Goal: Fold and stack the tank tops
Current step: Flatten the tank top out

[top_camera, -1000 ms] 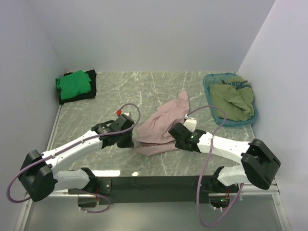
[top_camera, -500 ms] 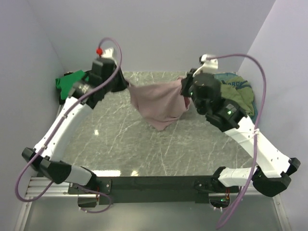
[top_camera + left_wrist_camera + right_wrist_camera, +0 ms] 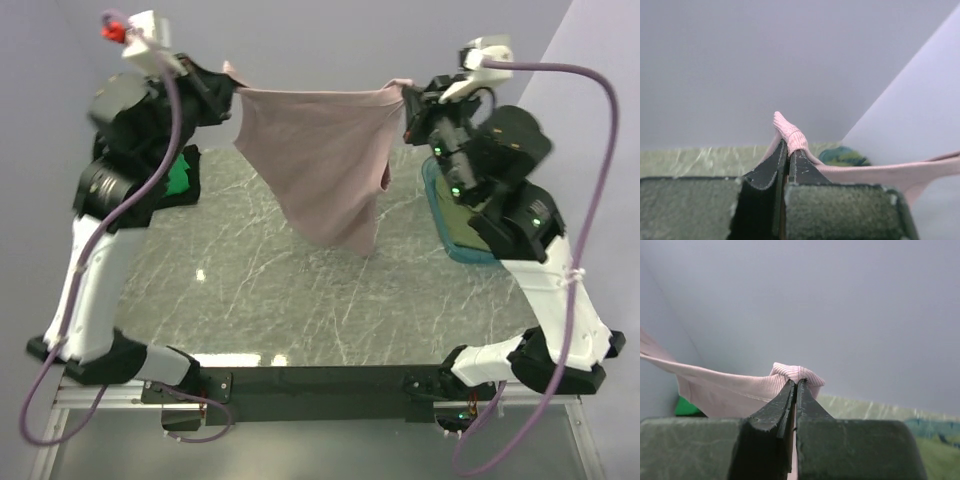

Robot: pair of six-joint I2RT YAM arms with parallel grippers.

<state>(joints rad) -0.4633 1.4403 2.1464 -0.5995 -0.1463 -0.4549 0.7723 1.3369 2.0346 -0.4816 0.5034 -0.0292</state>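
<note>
The dusty pink ribbed cloth tank top [image 3: 320, 165] hangs across the upper middle of the top view, stretched between the two arms high above the green marbled worktop [image 3: 300, 290]. The left arm's fingers [image 3: 771, 167] are clenched on one end of its upper edge and the right arm's fingers [image 3: 777, 407] on the other — a nub of fabric pokes past each pinch. Holding it taut and aloft probably lets the cloth fall flat, ready to lay down for folding. At the left edge lies a bright green top [image 3: 178, 178] — likely the stack to join. The teal oval basket [image 3: 432, 200] at right holds an olive top [image 3: 465, 225].
</note>
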